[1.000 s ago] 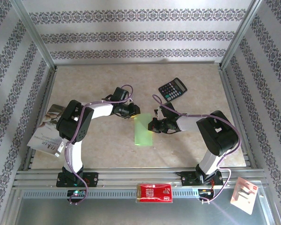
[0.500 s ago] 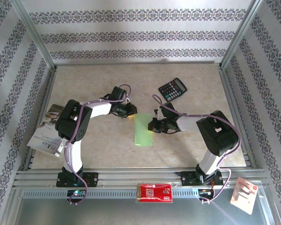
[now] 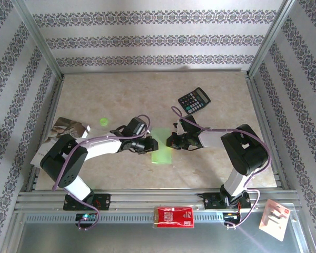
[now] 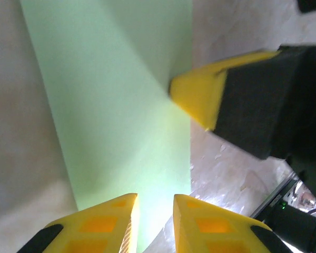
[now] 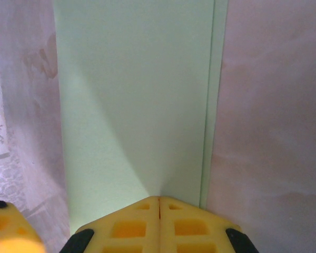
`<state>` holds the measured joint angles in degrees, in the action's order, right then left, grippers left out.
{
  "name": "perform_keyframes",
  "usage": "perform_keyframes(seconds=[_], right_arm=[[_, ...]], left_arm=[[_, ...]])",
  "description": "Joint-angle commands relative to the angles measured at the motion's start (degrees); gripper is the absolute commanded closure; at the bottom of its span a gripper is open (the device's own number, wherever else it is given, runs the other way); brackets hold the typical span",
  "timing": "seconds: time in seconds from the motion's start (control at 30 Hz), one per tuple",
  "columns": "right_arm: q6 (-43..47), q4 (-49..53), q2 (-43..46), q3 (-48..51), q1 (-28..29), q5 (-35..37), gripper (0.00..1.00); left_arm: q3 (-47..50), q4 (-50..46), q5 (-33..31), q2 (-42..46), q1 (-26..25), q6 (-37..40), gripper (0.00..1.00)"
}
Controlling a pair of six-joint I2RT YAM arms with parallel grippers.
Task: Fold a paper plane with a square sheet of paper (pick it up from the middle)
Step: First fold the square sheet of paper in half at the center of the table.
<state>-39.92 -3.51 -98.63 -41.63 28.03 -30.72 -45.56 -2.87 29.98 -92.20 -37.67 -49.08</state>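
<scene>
The square sheet of paper (image 3: 160, 153) lies on the table folded into a narrow light green rectangle (image 4: 121, 105), with a thin offset layer along one long edge (image 5: 131, 95). My right gripper (image 3: 171, 141) is shut, its joined tips (image 5: 159, 199) pressing down on the sheet's right edge. One of its yellow fingertips (image 4: 197, 97) shows in the left wrist view. My left gripper (image 3: 149, 146) sits at the sheet's left edge, low over it. Its jaws (image 4: 155, 197) stand a narrow gap apart with the paper's edge seen through the gap. The paper plane is out of view.
A black calculator (image 3: 194, 100) lies at the back right of the table. A small green dot (image 3: 104, 122) and a printed booklet (image 3: 58, 139) lie to the left. A red-and-white packet (image 3: 174, 216) rests on the front rail, another packet (image 3: 276, 219) at the front right.
My left arm has swung toward the near side, carrying its gripper from the sheet's far left corner down along its left edge. The green dot has come into view. The right arm has not moved.
</scene>
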Motion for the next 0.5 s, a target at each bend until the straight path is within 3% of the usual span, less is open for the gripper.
perform_keyframes(seconds=[0.0, 0.47], right_arm=[[1.38, 6.75, -3.05, 1.20, 0.45, 8.05, 1.00], [1.49, 7.03, -2.64, 1.48, 0.49, 8.24, 1.00]], left_arm=[[1.03, 4.10, -0.46, -0.25, -0.47, -2.78, 0.77], [4.87, 2.56, -1.37, -1.84, 0.60, -1.31, 0.77]])
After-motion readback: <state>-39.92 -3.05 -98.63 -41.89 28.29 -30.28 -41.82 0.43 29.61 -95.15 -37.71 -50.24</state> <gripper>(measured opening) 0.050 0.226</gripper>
